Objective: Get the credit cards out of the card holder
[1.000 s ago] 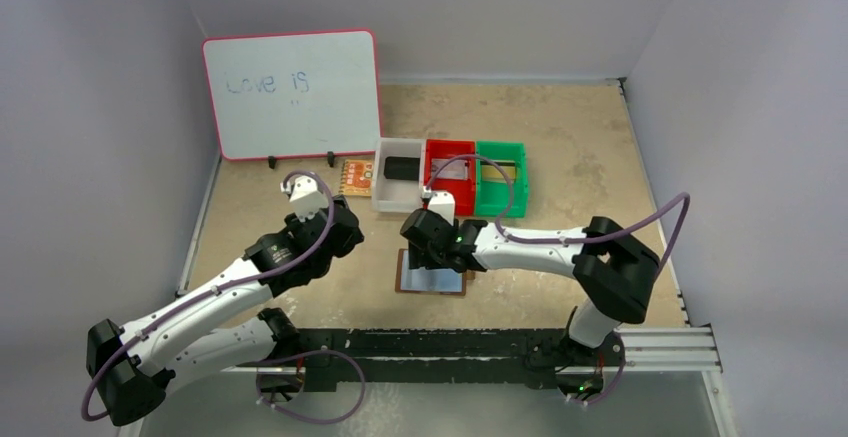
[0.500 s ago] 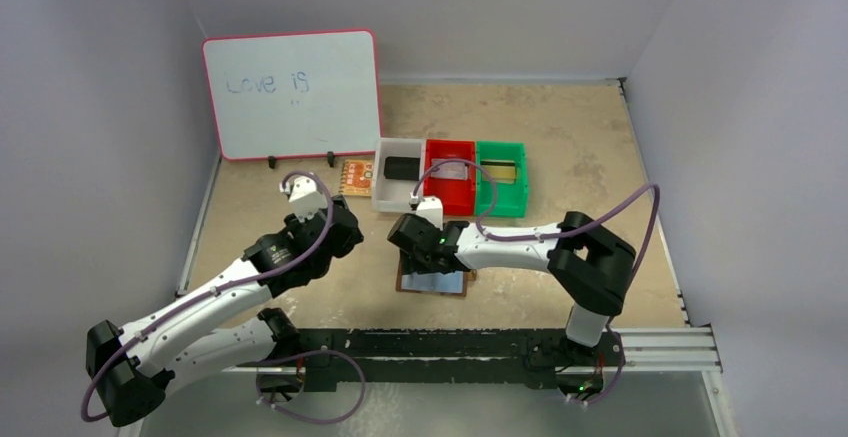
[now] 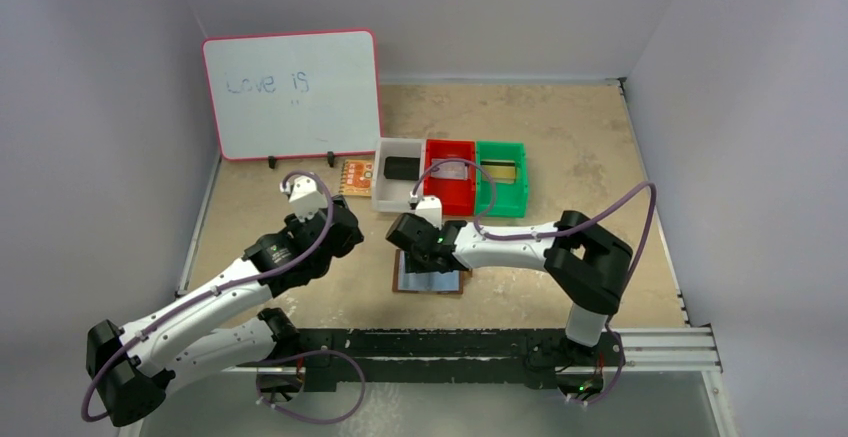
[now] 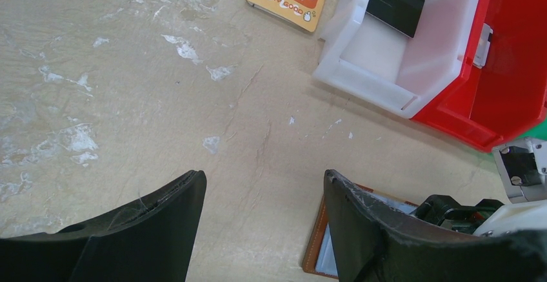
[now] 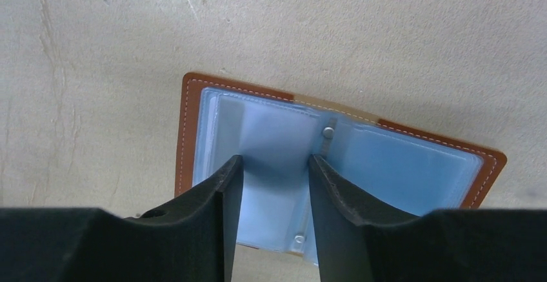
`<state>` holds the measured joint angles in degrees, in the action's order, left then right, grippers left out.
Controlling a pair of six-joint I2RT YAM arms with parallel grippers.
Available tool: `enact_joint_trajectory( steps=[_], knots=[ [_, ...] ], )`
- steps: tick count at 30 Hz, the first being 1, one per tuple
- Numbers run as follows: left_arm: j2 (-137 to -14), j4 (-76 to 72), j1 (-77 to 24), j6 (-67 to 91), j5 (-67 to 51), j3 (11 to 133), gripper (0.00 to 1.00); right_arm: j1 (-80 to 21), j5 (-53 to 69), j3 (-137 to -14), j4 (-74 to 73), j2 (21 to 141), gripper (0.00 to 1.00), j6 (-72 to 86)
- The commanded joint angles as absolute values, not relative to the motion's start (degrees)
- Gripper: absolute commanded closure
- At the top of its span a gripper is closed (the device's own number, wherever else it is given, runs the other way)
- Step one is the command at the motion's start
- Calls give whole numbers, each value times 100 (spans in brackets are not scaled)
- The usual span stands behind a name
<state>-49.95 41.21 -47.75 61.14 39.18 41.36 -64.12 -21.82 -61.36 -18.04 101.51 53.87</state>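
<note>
Card holder [image 5: 361, 159], brown and open, lies flat on the worktop [image 4: 129, 88] with its two pale blue pockets facing up. The right hand [image 5: 275, 166] reaches down onto one pocket, next to the middle fold. Its two fingers stand a little apart with blue pocket showing between them, and I cannot tell if they pinch anything. The left hand [image 4: 263, 179] hangs over the worktop just beside the holder, wide open and holding nothing. A white box [image 4: 361, 85] and a red box [image 4: 509, 69] sit side by side farther back.
</note>
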Motion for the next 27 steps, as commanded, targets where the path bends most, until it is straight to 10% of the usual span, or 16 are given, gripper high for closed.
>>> enact_joint_trajectory(
  steps=[1, 10, 27],
  knots=[
    [-5017, 3972, -4755, 6221, 3905, 4122, 33, -6434, -2351, -6227, -2054, 10348, 59, 5516],
    [-5005, 4000, -4754, 6249, 3932, 4147, 34, -6530, -2873, -6741, -2715, 10278, 40, 5531],
    [-4260, 4660, -4755, 6732, 4769, 4236, 35, -6675, -2708, -6537, -2674, 10357, 34, 6106]
  ],
)
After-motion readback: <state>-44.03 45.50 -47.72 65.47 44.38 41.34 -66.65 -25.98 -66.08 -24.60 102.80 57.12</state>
